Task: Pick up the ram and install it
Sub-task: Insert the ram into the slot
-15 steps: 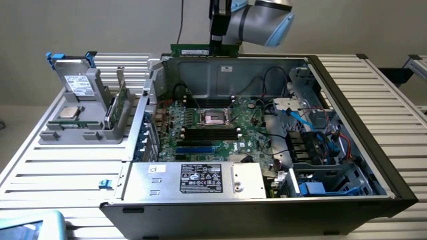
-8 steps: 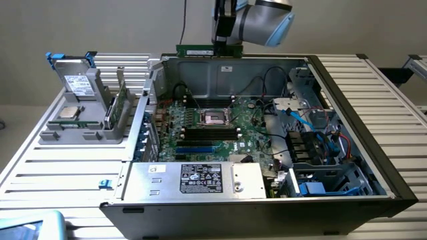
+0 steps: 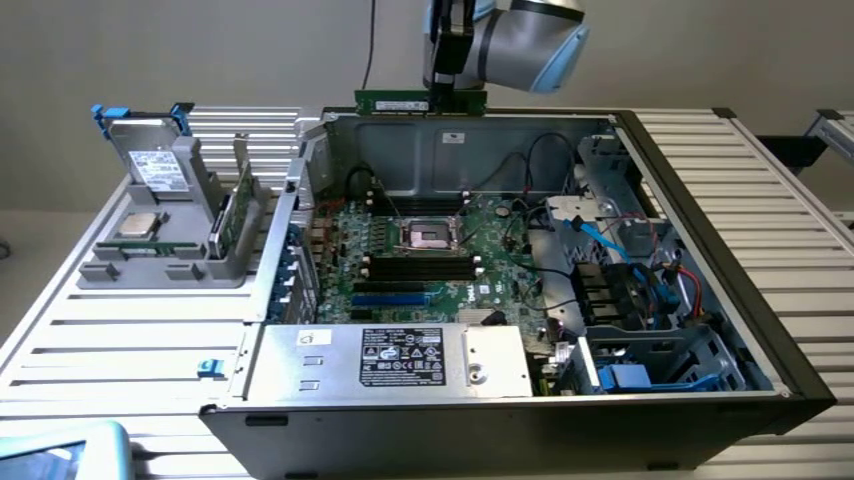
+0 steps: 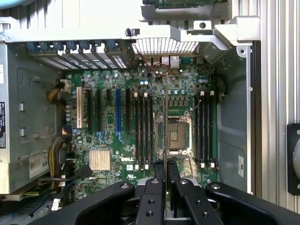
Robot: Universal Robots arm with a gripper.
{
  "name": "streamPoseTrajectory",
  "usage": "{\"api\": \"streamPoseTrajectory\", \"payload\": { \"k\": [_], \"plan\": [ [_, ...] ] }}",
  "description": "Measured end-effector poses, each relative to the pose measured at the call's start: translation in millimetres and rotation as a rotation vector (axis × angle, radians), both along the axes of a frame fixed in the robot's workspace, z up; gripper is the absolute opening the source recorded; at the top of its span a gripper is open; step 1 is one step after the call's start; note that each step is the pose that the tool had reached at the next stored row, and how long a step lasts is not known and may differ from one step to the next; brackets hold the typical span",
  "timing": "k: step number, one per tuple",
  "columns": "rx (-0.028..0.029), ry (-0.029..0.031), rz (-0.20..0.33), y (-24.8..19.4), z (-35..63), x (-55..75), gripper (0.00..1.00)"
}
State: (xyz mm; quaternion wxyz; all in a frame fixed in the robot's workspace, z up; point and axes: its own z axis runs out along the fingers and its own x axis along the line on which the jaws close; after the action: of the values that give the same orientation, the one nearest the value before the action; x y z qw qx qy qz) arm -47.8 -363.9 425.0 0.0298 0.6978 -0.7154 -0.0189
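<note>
My gripper (image 3: 441, 92) hangs above the back wall of the open computer case (image 3: 534, 135), shut on the ram (image 3: 407, 101). The ram is a long green stick held level. In the wrist view the ram (image 4: 167, 112) appears edge-on as a thin line running out from between my black fingers (image 4: 153, 187). It lies over the motherboard (image 4: 108, 140), beside the processor socket (image 4: 178, 133). Black memory slots (image 4: 143, 129) flank the socket on both sides, with more slots (image 4: 204, 126) on the other side. In the exterior view those slots (image 3: 422, 266) lie well below the ram.
A grey holder (image 3: 167, 265) on the exterior view's left carries a labelled drive (image 3: 158, 165), a silver processor chip (image 3: 138, 224) and a green board (image 3: 234, 215). The power supply (image 3: 387, 360) sits at the case front. Cables and a drive cage (image 3: 627, 270) crowd the exterior view's right.
</note>
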Motion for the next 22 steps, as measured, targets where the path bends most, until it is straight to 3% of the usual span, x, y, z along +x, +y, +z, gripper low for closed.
{"api": "streamPoseTrajectory", "payload": {
  "k": [10, 12, 16, 20, 22],
  "plan": [
    [0.0002, 0.0002, 0.0, -0.8, 0.1, -0.4, 0.15],
    [0.0051, 0.0002, 0.0, -3.0, -0.3, -0.4, 0.15],
    [0.0258, 0.0, 0.0, -7.4, -3.7, -0.4, 0.15],
    [0.0272, 0.002, 0.0, -8.1, -10.7, -0.5, 0.15],
    [0.0249, 0.0039, 0.0, -8.2, -12.8, -0.4, 0.15]
  ]
}}
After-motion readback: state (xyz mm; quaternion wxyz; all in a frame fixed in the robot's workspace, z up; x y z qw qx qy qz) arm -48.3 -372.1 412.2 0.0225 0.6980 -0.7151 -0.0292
